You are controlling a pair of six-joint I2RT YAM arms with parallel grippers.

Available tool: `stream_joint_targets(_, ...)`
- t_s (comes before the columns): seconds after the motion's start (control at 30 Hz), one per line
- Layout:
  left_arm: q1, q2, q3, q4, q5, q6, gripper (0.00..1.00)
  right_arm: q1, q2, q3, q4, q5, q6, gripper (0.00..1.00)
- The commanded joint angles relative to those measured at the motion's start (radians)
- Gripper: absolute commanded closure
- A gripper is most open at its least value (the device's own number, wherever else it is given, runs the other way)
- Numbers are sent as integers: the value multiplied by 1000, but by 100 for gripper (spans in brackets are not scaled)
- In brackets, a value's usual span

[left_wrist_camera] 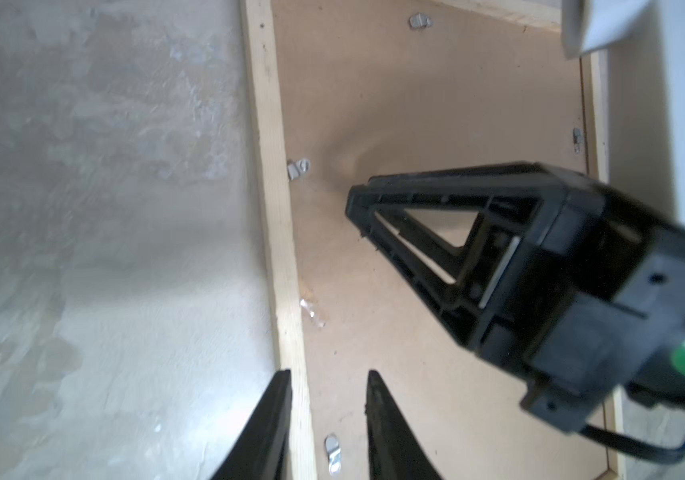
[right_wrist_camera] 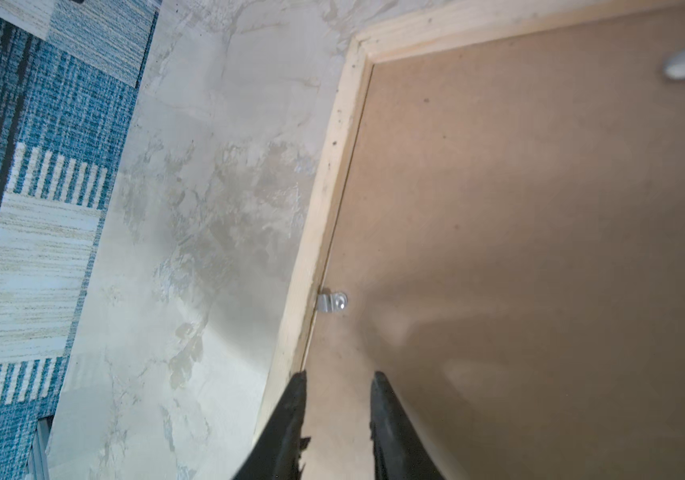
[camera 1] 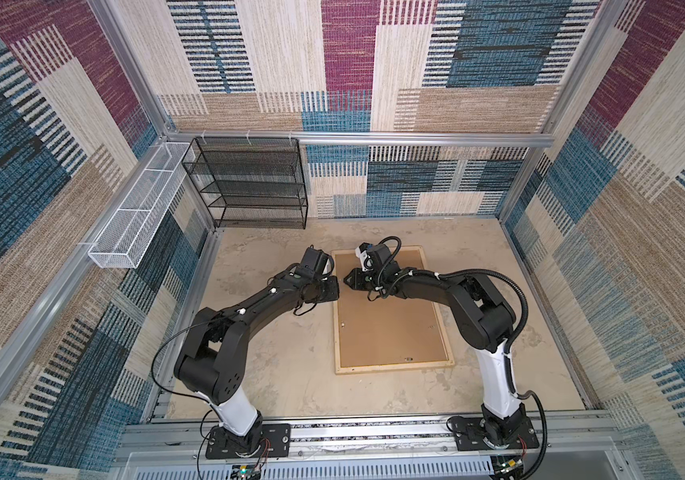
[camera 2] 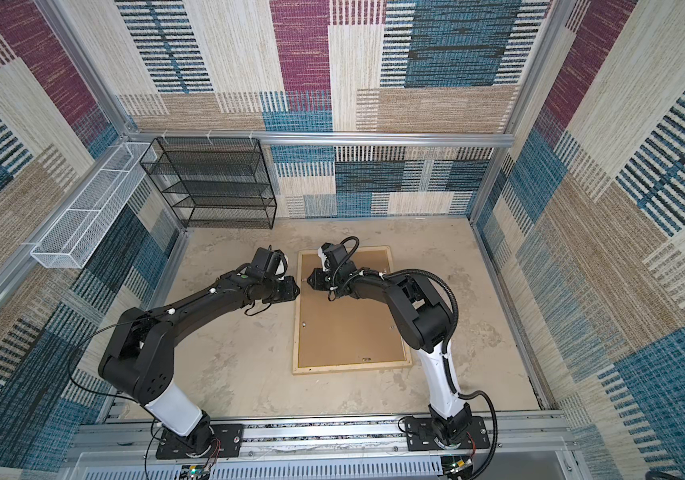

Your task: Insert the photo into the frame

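The frame (camera 1: 394, 368) (camera 2: 353, 365) of pale wood lies flat on the table, back up, with a brown fibreboard backing (camera 1: 390, 324) (right_wrist_camera: 540, 249) filling it. The photo is hidden. My left gripper (camera 1: 338, 286) (left_wrist_camera: 330, 374) is open above the frame's left bar (left_wrist_camera: 274, 166), one finger on the table side and one over the backing, with a metal clip (left_wrist_camera: 332, 451) below the gap. My right gripper (camera 1: 347, 280) (right_wrist_camera: 340, 376) is open just inside that bar (right_wrist_camera: 324, 208), tip to tip with the left one, holding nothing. Another clip (right_wrist_camera: 332, 302) sits just ahead of it.
A black mesh shelf (camera 1: 249, 183) stands at the back left. A white mesh basket (camera 1: 141, 208) hangs on the left rail. Patterned walls close in the mottled beige table (camera 1: 270, 353) on three sides.
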Motion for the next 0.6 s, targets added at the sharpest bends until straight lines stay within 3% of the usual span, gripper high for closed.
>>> stream_joint_targets(0.0, -26, -94, -96, -41, -55, -55, 67, 1, -52, -42, 16, 26, -17, 70)
stream_joint_targets(0.13, -109, -215, -223, -21, -103, -120, 67, 2, -95, -85, 6, 16, -30, 77)
stream_joint_targets(0.2, -150, -259, -264, -18, -132, -145, 67, 1, -118, -117, -3, -3, -40, 90)
stream_joint_targets(0.27, -169, -280, -292, -12, -138, -170, 68, 3, -136, -155, -14, -18, -49, 96)
stream_joint_targets(0.57, -201, -213, -288, -9, -146, -160, 69, 33, -218, -316, -8, -62, -57, 100)
